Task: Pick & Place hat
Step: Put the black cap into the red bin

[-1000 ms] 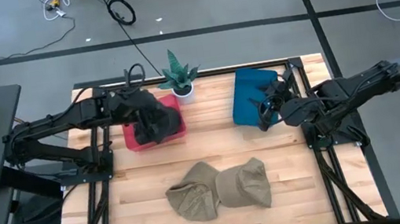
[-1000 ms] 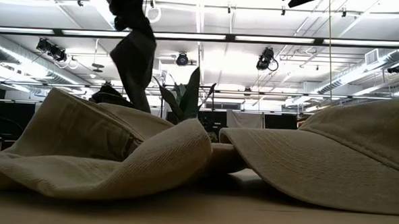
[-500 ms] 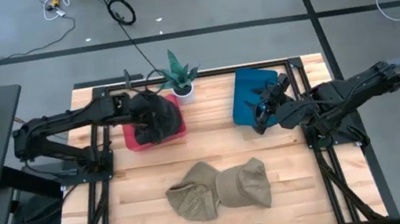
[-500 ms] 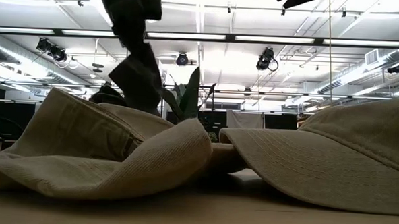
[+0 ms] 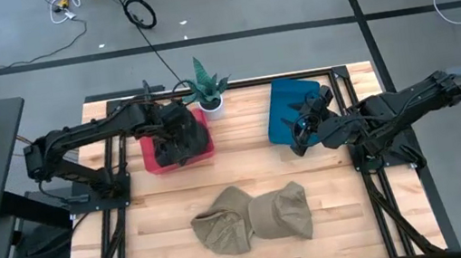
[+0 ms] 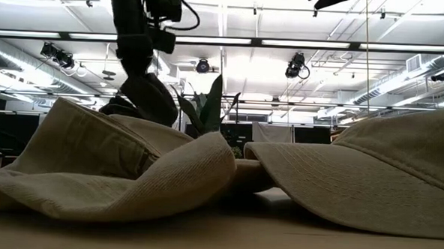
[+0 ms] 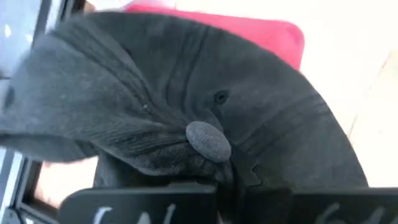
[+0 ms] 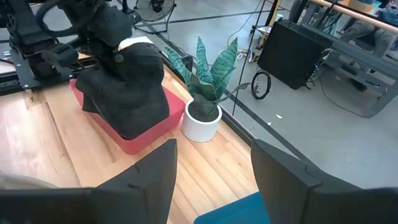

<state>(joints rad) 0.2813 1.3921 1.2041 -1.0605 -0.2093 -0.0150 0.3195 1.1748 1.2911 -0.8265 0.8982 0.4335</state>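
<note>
Two tan hats (image 5: 253, 218) (overlapping), one dark hat (image 5: 180, 134), one red tray (image 5: 154, 159)

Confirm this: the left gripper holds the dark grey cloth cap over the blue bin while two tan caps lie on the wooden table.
Wrong on the bin. The left gripper holds the dark grey cloth cap over the red bin, not the blue bin, as the high view shows. The two tan caps do lie on the wooden table.
</note>
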